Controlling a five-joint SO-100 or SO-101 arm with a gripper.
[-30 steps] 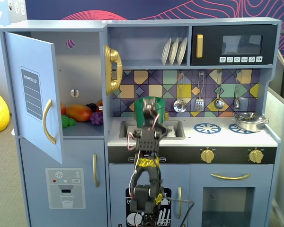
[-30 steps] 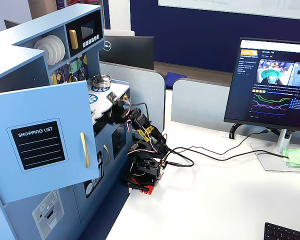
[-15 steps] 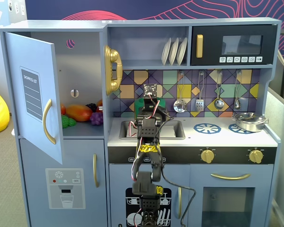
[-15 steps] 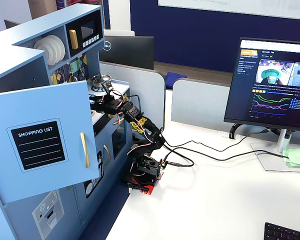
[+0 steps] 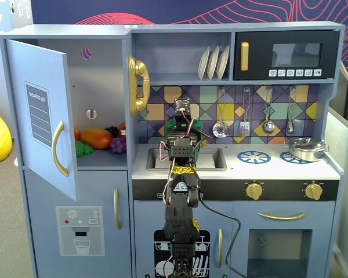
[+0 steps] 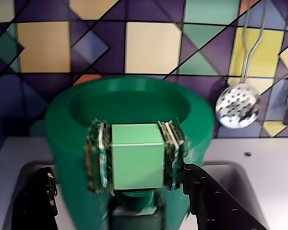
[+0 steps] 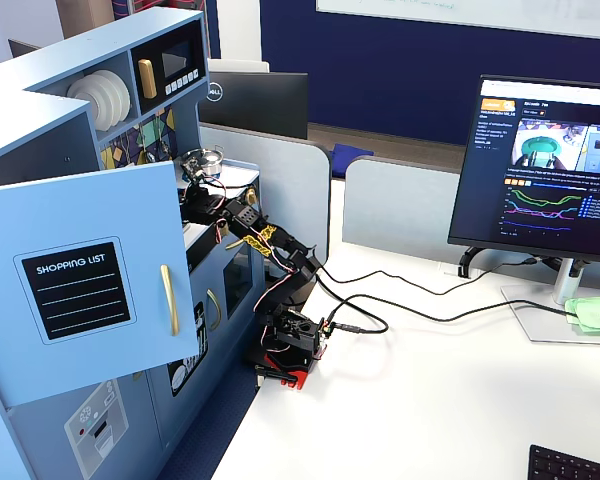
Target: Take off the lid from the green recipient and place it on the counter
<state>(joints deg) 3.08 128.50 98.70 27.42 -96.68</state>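
In the wrist view my gripper [image 6: 137,154] is shut on the lid's [image 6: 137,160] light green tab handle, and its pads [image 6: 100,155] press both sides. The lid's darker disc shows just below the handle. The green recipient [image 6: 72,124] stands right behind, its top open and its hollow inside visible, against the tiled wall. The lid hangs in front of the recipient's near wall, over the sink edge. In a fixed view the arm covers most of this; my gripper [image 5: 184,126] is above the sink, with a bit of green [image 5: 199,123] beside it. The counter [image 5: 267,169] stretches to the right.
The sink basin [image 5: 211,157] lies under the gripper. Blue burner rings [image 5: 253,156] and a steel pot [image 5: 304,149] are on the right of the counter. Utensils, including a slotted spoon [image 6: 237,106], hang on the wall. The cupboard door [image 5: 43,116] stands open on the left.
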